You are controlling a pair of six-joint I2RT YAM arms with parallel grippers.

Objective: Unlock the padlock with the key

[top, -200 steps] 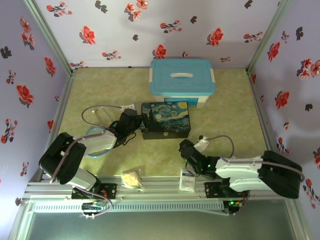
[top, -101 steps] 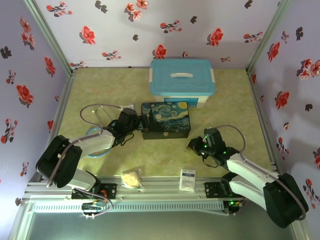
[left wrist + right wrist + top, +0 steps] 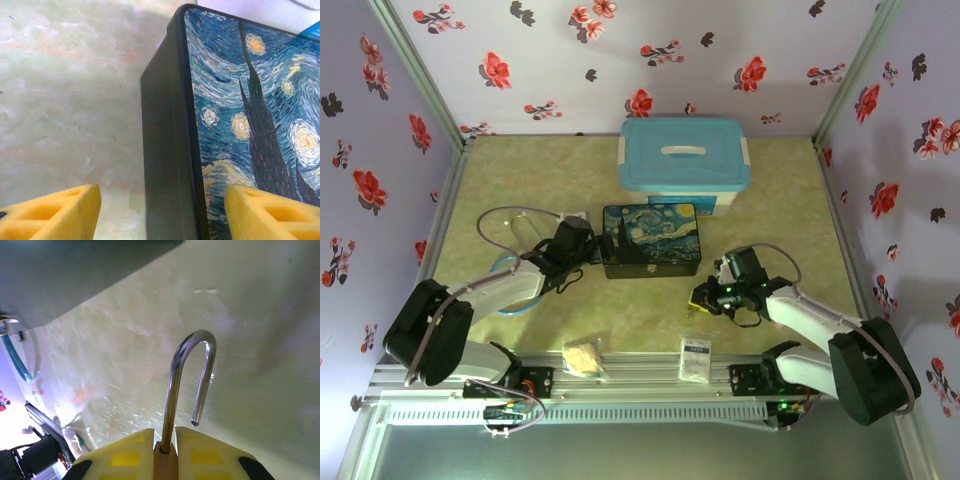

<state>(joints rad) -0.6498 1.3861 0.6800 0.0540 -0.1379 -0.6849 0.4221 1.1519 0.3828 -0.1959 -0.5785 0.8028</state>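
The right gripper (image 3: 165, 439) swung forward, squeezing the small brass-gold padlock (image 3: 165, 467). Its silver loop (image 3: 171, 385) pokes out ahead, one end free: unlocked, I think. The left gripper (image 3: 160, 215) gapes wide, holding nothing.

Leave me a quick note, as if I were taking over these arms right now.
Right gripper: shut on the padlock, held off the table.
Left gripper: open, straddling an edge of the box, holding nothing.
Done: one end of the shackle hangs free of the body, so the padlock looks unlocked.
Left: confirm it is open, then set it down.
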